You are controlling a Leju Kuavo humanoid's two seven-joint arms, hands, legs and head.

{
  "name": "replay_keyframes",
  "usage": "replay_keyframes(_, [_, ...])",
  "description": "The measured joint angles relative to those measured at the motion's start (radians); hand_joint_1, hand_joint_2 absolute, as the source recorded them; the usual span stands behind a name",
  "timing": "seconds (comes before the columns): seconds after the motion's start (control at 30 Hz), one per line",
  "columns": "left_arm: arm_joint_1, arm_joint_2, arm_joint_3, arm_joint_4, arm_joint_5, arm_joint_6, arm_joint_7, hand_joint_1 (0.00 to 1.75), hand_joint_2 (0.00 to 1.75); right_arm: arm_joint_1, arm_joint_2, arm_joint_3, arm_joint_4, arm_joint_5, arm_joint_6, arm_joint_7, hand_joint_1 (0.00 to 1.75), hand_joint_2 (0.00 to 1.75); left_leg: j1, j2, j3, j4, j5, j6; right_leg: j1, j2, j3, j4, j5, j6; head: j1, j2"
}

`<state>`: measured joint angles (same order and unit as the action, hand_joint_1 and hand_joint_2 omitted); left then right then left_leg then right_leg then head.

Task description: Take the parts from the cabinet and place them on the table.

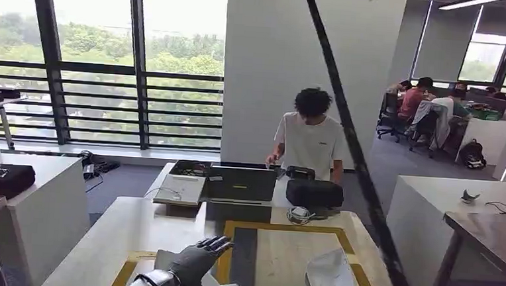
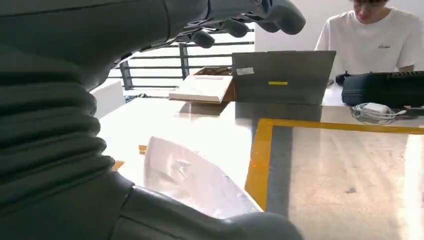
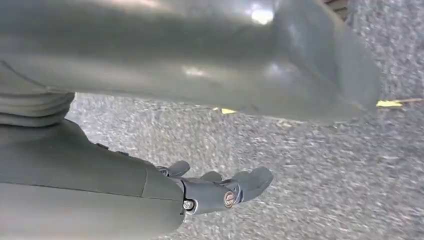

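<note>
I see two white plastic shells, which I take to be the parts, already lying on the table (image 1: 132,225). One shell (image 1: 163,260) sits at the near left corner of the yellow-bordered mat (image 1: 283,257), directly beneath my left hand (image 1: 198,259); in the left wrist view the same shell (image 2: 192,177) lies just below the palm, slanting away toward the mat's yellow edge. The other shell (image 1: 330,280) rests on the mat's right side, well apart from the first.

My left hand hovers above its shell with fingers spread and nothing in them; I judge the shell released, so lifting clear is what remains here. My right hand (image 3: 220,187) hangs over grey carpet, fingers loosely apart and empty. The left hand is plainly the nearer to both shells.

I cannot see the cabinet. Beyond the mat stand a laptop (image 1: 242,184), a black case (image 1: 314,193), a coiled white cable (image 1: 299,215) and an open cardboard box (image 1: 189,169) whose contents I cannot make out. A person (image 1: 311,141) sits behind them.
</note>
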<state>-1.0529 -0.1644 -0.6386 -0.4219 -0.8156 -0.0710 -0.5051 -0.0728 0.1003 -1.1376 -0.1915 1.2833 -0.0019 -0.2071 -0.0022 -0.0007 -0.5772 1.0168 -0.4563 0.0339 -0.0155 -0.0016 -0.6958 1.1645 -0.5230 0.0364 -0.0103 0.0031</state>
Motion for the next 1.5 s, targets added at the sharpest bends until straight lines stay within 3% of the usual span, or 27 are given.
replay_keyframes(0.07, [0.003,-0.005,0.0,0.002,0.0,0.0,0.0,0.0,1.75,0.0,0.0,0.0,0.0,0.0,0.0,0.0,0.0,0.0,-0.003,0.001,-0.02,0.003,0.012,0.002,0.001,0.0,-0.054,0.154,-0.071,0.004,0.0,0.0])
replay_keyframes(0.1, [0.005,-0.005,0.0,0.003,0.0,0.0,0.0,0.0,1.75,0.0,0.0,0.0,0.0,0.0,0.0,0.0,0.0,0.0,-0.004,0.001,-0.03,0.006,0.017,0.001,0.001,0.0,-0.057,0.179,-0.075,0.003,0.001,0.0])
replay_keyframes(0.17, [0.006,-0.005,-0.001,0.003,0.0,0.0,0.0,0.0,1.75,0.001,0.0,0.0,0.0,0.0,0.0,0.0,0.0,0.0,-0.005,0.001,-0.046,0.011,0.027,-0.001,0.001,0.0,0.019,0.08,-0.025,-0.003,0.001,0.0])
replay_keyframes(0.23, [0.003,-0.008,-0.001,0.002,0.0,0.0,0.0,0.0,1.75,-0.001,0.0,0.0,0.0,0.0,0.0,-0.001,0.0,0.0,-0.005,0.001,-0.054,0.016,0.034,-0.007,0.004,0.0,0.153,-0.124,0.019,-0.016,0.001,0.0])
replay_keyframes(0.37, [0.003,-0.012,-0.002,0.002,0.0,0.002,0.0,0.0,1.75,-0.002,-0.001,0.0,0.0,0.0,0.0,-0.001,0.0,0.0,-0.005,0.001,-0.06,0.011,0.055,-0.033,0.017,0.002,0.146,-0.142,0.029,-0.037,0.001,0.0])
replay_keyframes(0.4, [0.003,-0.011,-0.002,0.002,0.0,0.002,0.0,0.0,1.75,-0.002,0.0,0.0,0.0,0.0,0.0,-0.001,0.0,0.0,-0.01,0.001,-0.063,0.009,0.059,-0.041,0.008,0.001,0.143,-0.152,0.04,-0.045,0.001,0.0])
replay_keyframes(0.47, [0.001,-0.01,-0.003,0.002,0.0,0.002,0.0,0.0,1.75,-0.002,0.001,0.0,0.0,0.0,0.0,-0.001,0.0,0.0,-0.007,-0.002,-0.086,0.05,0.008,-0.048,0.004,-0.004,0.133,-0.158,0.056,-0.059,-0.001,0.0])
replay_keyframes(0.53, [0.002,-0.009,-0.003,0.003,0.0,0.002,0.0,0.0,1.75,-0.002,0.0,0.0,0.0,-0.001,0.0,-0.001,0.0,0.0,0.001,-0.001,-0.138,0.203,-0.095,-0.06,0.004,-0.004,0.114,-0.157,0.07,-0.062,-0.002,0.0])
replay_keyframes(0.57, [0.004,-0.009,-0.003,0.005,0.0,0.002,0.0,0.0,1.75,-0.001,0.0,0.0,0.0,-0.001,0.0,-0.001,0.0,0.0,0.002,-0.001,-0.159,0.275,-0.129,-0.064,0.004,-0.004,0.104,-0.156,0.077,-0.062,-0.002,0.0])
replay_keyframes(0.6, [0.006,-0.01,-0.003,0.006,0.0,0.002,0.0,0.0,1.75,-0.001,0.0,0.0,0.0,-0.002,0.0,-0.001,0.0,0.0,0.003,-0.001,-0.165,0.319,-0.138,-0.068,0.004,-0.004,0.093,-0.156,0.085,-0.061,-0.002,0.0])
replay_keyframes(0.63, [0.007,-0.01,-0.004,0.008,0.0,0.002,0.0,0.0,1.75,-0.001,0.0,0.0,0.0,-0.004,0.0,0.0,0.0,0.0,0.005,-0.001,-0.149,0.307,-0.125,-0.068,0.004,-0.004,0.087,-0.155,0.089,-0.06,-0.002,0.0])
replay_keyframes(0.67, [0.006,-0.01,-0.004,0.008,-0.002,0.002,0.002,0.0,1.75,-0.001,0.001,-0.001,0.0,-0.009,0.0,0.0,0.0,0.0,0.006,-0.001,-0.104,0.249,-0.093,-0.067,0.003,-0.004,0.078,-0.153,0.095,-0.057,-0.002,0.0])
replay_keyframes(0.73, [0.0,-0.02,-0.004,0.008,-0.004,0.003,0.005,0.0,1.75,-0.001,0.0,-0.003,0.0,-0.018,0.0,0.0,0.0,0.0,0.006,-0.001,0.021,0.058,-0.037,-0.062,0.003,-0.004,0.07,-0.148,0.103,-0.049,-0.002,0.0])
replay_keyframes(0.77, [-0.004,-0.027,-0.004,0.008,-0.005,0.004,0.005,0.0,1.75,-0.001,0.0,-0.003,0.0,-0.019,0.0,-0.001,0.0,0.0,0.005,-0.002,0.056,0.002,-0.067,-0.055,0.005,-0.006,0.064,-0.147,0.106,-0.043,-0.002,0.0])
replay_keyframes(0.8, [-0.005,-0.037,-0.004,0.008,-0.005,0.005,0.005,0.0,1.75,-0.002,0.0,-0.004,0.0,-0.02,0.0,-0.002,0.0,0.0,0.0,-0.005,0.05,0.013,-0.045,-0.047,0.004,-0.007,0.064,-0.148,0.112,-0.036,0.0,0.0])
replay_keyframes(0.87, [-0.009,-0.046,-0.005,0.01,-0.006,0.005,0.008,0.0,1.75,-0.003,0.0,-0.004,0.0,-0.02,-0.002,-0.003,0.0,0.0,-0.006,-0.005,0.043,0.009,-0.046,-0.037,0.003,-0.007,0.063,-0.15,0.123,-0.023,0.001,0.0])
replay_keyframes(0.93, [-0.011,-0.059,-0.005,0.01,-0.006,0.005,0.008,0.0,1.75,-0.002,-0.002,-0.004,0.0,-0.02,-0.003,-0.005,0.0,0.0,0.003,-0.002,0.038,-0.005,-0.027,-0.014,-0.001,-0.004,0.056,-0.15,0.124,-0.009,0.0,0.0])
replay_keyframes(1.0, [-0.013,-0.066,-0.005,0.01,-0.006,0.007,0.01,0.0,1.75,-0.001,-0.002,-0.004,0.0,-0.02,-0.004,-0.006,0.0,0.0,0.003,-0.001,0.03,-0.007,-0.018,-0.008,-0.001,-0.001,0.046,-0.122,0.087,-0.005,0.002,0.0])
replay_keyframes(1.1, [-0.011,-0.083,-0.006,0.011,-0.014,0.017,0.023,0.0,1.75,-0.001,-0.003,-0.005,0.0,-0.022,-0.005,0.003,0.0,0.0,0.0,0.0,-0.002,-0.004,0.003,0.001,-0.002,-0.001,-0.037,0.106,-0.055,0.004,0.005,0.0])
replay_keyframes(1.13, [-0.01,-0.087,-0.006,0.012,-0.018,0.018,0.026,0.0,1.75,-0.001,-0.003,-0.005,0.0,-0.023,-0.006,0.005,0.0,0.0,0.0,0.0,-0.013,0.0,0.009,0.001,-0.001,0.0,-0.052,0.16,-0.071,0.006,0.006,0.0])
replay_keyframes(1.17, [-0.008,-0.09,-0.007,0.013,-0.02,0.018,0.031,0.0,1.75,-0.001,-0.003,-0.006,0.0,-0.024,-0.006,0.006,0.0,0.0,-0.001,0.0,-0.026,0.004,0.015,0.0,-0.002,-0.001,-0.042,0.165,-0.061,0.005,0.006,0.0])
replay_keyframes(1.23, [-0.006,-0.096,-0.008,0.013,-0.021,0.019,0.033,0.0,1.75,-0.001,-0.003,-0.008,0.0,-0.024,-0.006,0.006,0.0,0.0,-0.001,0.0,-0.043,0.012,0.023,-0.003,-0.002,-0.001,0.039,0.052,-0.003,0.002,0.007,0.0])
replay_keyframes(1.27, [-0.006,-0.1,-0.008,0.013,-0.021,0.019,0.033,0.0,1.75,-0.002,-0.003,-0.008,0.0,-0.024,-0.006,0.006,0.0,0.0,0.0,0.0,-0.05,0.017,0.026,-0.006,-0.002,-0.001,0.114,-0.062,0.029,-0.003,0.008,0.0])
replay_keyframes(1.3, [-0.006,-0.104,-0.008,0.011,-0.021,0.019,0.033,0.0,1.75,-0.003,-0.005,-0.008,0.0,-0.024,-0.006,0.006,0.0,0.0,-0.001,0.0,-0.054,0.02,0.029,-0.01,-0.001,-0.001,0.154,-0.137,0.009,-0.009,0.008,0.0])
replay_keyframes(1.43, [-0.006,-0.113,-0.01,0.01,-0.022,0.02,0.035,0.0,1.75,-0.003,-0.005,-0.008,0.0,-0.023,-0.006,0.008,0.0,0.0,-0.002,0.0,-0.061,0.012,0.054,-0.036,0.013,0.004,0.145,-0.141,0.03,-0.031,0.008,0.0])
replay_keyframes(1.47, [-0.006,-0.113,-0.01,0.01,-0.022,0.02,0.035,0.0,1.75,-0.002,-0.005,-0.008,0.0,-0.024,-0.006,0.008,0.0,0.0,-0.006,-0.001,-0.063,0.012,0.058,-0.043,0.003,0.003,0.142,-0.154,0.042,-0.04,0.008,0.0])
replay_keyframes(1.5, [-0.007,-0.113,-0.01,0.01,-0.022,0.02,0.035,0.0,1.75,-0.003,-0.005,-0.008,0.0,-0.023,-0.006,0.008,0.0,0.0,-0.004,-0.003,-0.077,0.026,0.033,-0.047,0.0,-0.004,0.139,-0.159,0.053,-0.046,0.01,0.0])
